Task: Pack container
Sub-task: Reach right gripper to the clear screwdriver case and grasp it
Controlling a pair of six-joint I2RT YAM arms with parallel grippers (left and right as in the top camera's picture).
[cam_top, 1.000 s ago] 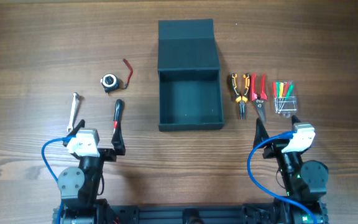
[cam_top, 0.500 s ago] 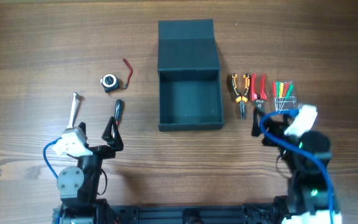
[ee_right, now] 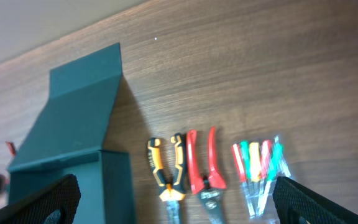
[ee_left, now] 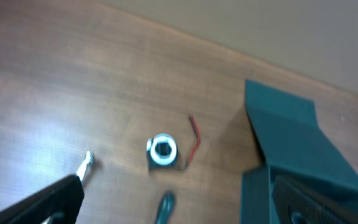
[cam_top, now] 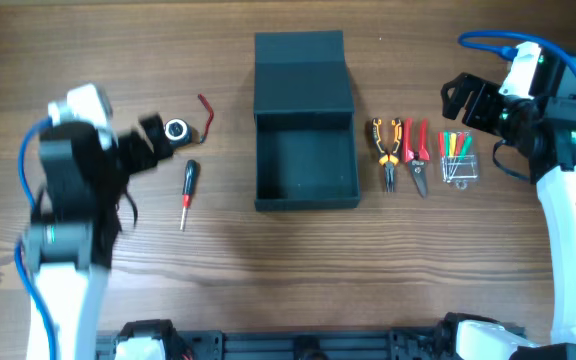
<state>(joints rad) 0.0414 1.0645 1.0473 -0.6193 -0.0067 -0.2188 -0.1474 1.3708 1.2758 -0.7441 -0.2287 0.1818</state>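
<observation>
The dark teal-grey container (cam_top: pixel 305 203) stands open mid-table with its flap lid (cam_top: pixel 301 75) laid back. It is empty. My left gripper (cam_top: pixel 148 138) is open and empty, raised beside a round tape measure (cam_top: pixel 176 130) and above a red-and-black screwdriver (cam_top: pixel 188 190). In the left wrist view (ee_left: pixel 179 211) it looks down on the tape measure (ee_left: pixel 162 150) and the container (ee_left: pixel 291 143). My right gripper (cam_top: pixel 465 100) is open and empty, raised beyond a bag of small screwdrivers (cam_top: pixel 458 158). The right wrist view (ee_right: pixel 182 211) shows the bag (ee_right: pixel 260 171) below it.
Orange-handled pliers (cam_top: pixel 387 150) and red-handled pliers (cam_top: pixel 416 155) lie side by side right of the container, also in the right wrist view (ee_right: pixel 166 171). A silver wrench tip (ee_left: pixel 84 167) shows left of the tape measure; my left arm hides it in the overhead view.
Both arms have risen from the near table edge and swung away from it, the left to the tape measure, the right past the bag. The tools and the container have not moved.
</observation>
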